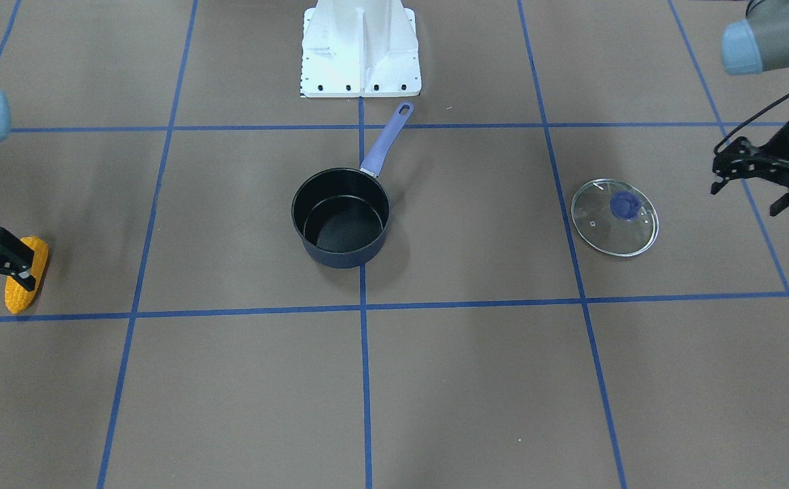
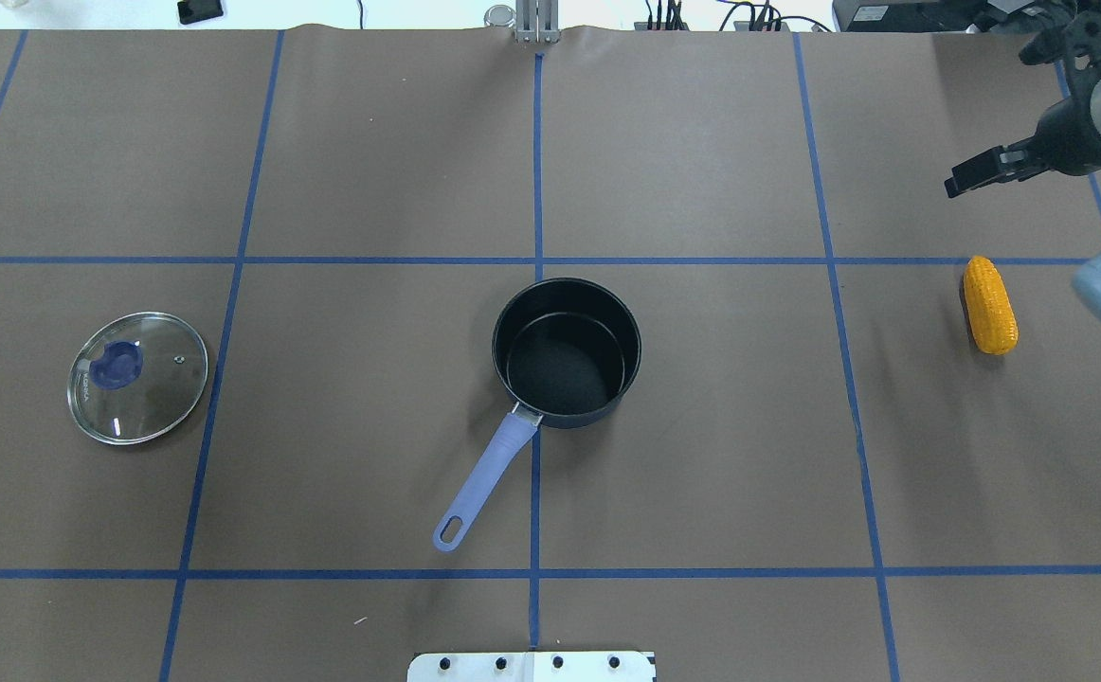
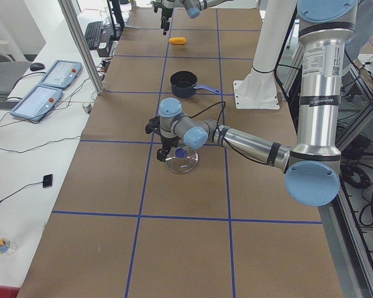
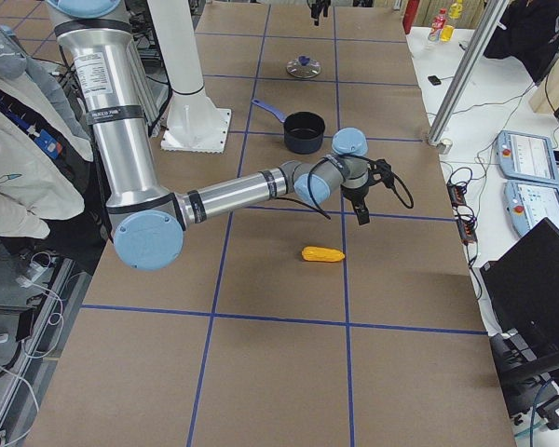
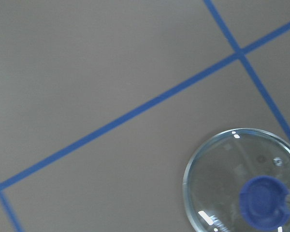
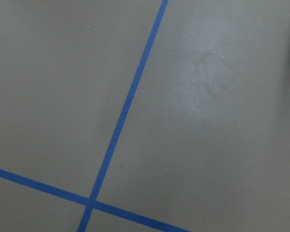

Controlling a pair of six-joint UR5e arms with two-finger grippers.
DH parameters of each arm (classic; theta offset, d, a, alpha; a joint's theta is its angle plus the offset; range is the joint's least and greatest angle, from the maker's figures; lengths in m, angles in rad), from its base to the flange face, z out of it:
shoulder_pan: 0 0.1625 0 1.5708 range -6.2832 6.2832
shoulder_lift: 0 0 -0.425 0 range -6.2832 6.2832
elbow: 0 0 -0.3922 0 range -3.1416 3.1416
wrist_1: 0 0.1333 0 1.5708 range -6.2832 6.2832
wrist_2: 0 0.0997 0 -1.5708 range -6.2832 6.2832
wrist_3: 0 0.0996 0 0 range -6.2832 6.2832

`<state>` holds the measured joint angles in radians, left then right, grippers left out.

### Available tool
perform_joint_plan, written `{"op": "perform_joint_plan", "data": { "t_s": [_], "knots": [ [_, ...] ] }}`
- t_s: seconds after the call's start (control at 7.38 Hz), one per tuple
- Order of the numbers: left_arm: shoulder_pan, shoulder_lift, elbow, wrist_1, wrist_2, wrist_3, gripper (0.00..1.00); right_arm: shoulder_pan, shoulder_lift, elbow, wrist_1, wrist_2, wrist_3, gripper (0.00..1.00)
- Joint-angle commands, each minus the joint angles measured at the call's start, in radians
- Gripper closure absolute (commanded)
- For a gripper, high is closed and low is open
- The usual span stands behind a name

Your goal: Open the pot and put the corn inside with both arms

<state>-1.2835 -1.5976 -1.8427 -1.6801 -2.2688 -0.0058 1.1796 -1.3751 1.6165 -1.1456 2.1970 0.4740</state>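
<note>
1. Overhead exterior view, far left: only a black sliver of the left arm shows at the edge. The front-facing view shows more. There the left gripper [image 1: 747, 198] hangs above the worktop [image 2: 702, 474], near the lid on its outer side. Its fingers are spread apart with nothing between them.
2. Next comes the glass lid [image 2: 138, 377], which lies flat on the worktop with its blue knob [image 2: 117, 364] facing up. It sits just left of a blue tape line [image 2: 219, 379] and well apart from the pot. The left wrist camera catches it in the lower right corner.
3. At the centre stands the pot [image 2: 569, 417], upright, uncovered and dark inside, with nothing in it. Its lilac handle [image 2: 484, 478] points toward the robot's white base mount [image 2: 532, 666] and slightly left.
4. Further right, the corn [image 2: 989, 305] lies on the worktop. It is well apart from the pot and beyond another tape line, with its long axis running away from the robot. No gripper touches it.
5. At the far right, the right gripper [image 4: 356, 214] is raised above the worktop near the corn, on the side away from the robot. In the right side view its two fingers hang downward with a gap between them, holding nothing. The right wrist camera shows only bare worktop and tape.
</note>
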Motion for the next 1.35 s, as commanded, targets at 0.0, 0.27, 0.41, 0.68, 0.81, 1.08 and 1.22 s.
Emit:
{"op": "perform_joint_plan", "data": {
  "t_s": [0.0,0.27,0.41,0.68,0.81,1.08,1.22],
  "knots": [
    [-0.169,0.002,0.042,0.131,-0.011,0.239,0.02,0.095,-0.083,-0.035,0.001,0.064,-0.140,0.00],
    [-0.253,0.001,0.159,0.143,-0.015,0.271,0.02,0.092,-0.148,-0.038,0.007,0.018,-0.129,0.00],
    [-0.267,0.037,0.161,0.140,-0.021,0.280,0.02,0.072,-0.150,-0.038,0.016,0.003,-0.059,0.00],
    [-0.269,0.059,0.168,0.138,-0.018,0.274,0.02,-0.035,-0.147,-0.044,0.094,-0.081,0.065,0.00],
    [-0.269,0.061,0.168,0.140,-0.018,0.274,0.02,-0.090,-0.142,-0.047,0.139,-0.107,0.172,0.00],
    [-0.267,0.061,0.169,0.138,-0.018,0.274,0.02,-0.168,-0.142,-0.059,0.173,-0.167,0.212,0.00],
    [-0.267,0.061,0.169,0.138,-0.021,0.274,0.02,-0.184,-0.148,-0.060,0.176,-0.177,0.212,0.00]
  ]
}}
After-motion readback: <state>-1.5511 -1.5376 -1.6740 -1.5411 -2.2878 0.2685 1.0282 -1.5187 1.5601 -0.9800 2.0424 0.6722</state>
